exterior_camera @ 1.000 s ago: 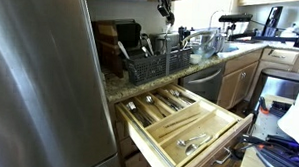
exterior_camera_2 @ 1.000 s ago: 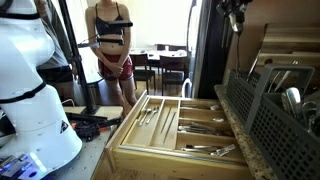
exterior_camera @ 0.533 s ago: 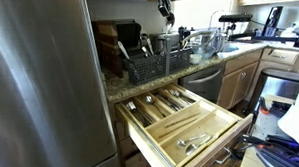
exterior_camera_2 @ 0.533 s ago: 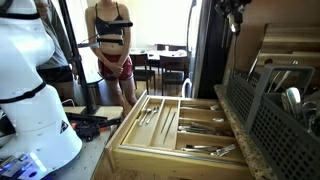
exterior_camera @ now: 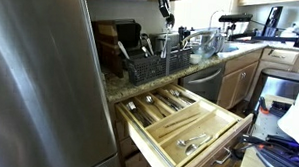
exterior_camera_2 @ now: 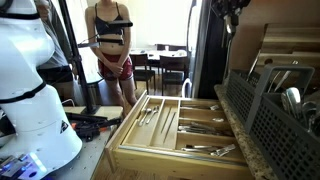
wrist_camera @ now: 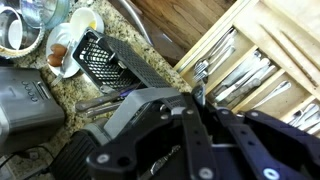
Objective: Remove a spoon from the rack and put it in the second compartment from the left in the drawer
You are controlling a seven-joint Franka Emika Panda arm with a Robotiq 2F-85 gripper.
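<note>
The black wire rack (exterior_camera: 150, 64) stands on the granite counter; it shows in both exterior views (exterior_camera_2: 262, 120) and in the wrist view (wrist_camera: 100, 60). Below it the pale-wood drawer (exterior_camera: 202, 150) is pulled open (exterior_camera_2: 130, 130), its narrow slots (exterior_camera: 154, 102) holding cutlery. My gripper (exterior_camera: 164, 8) hangs high above the rack (exterior_camera_2: 230, 18). In the wrist view its dark fingers (wrist_camera: 197, 98) are close together, with a small silvery piece of a spoon (wrist_camera: 200, 95) between the tips. The rest of the spoon is hidden.
A steel fridge (exterior_camera: 40, 80) fills the side next to the rack. Brown cutting boards stand behind the rack. A person (exterior_camera_2: 112, 45) stands beyond the drawer and a white robot body (exterior_camera_2: 30, 90) beside it. Bowls (wrist_camera: 30, 30) sit near the rack.
My gripper has come down a little above the rack. The rack and drawer have not moved.
</note>
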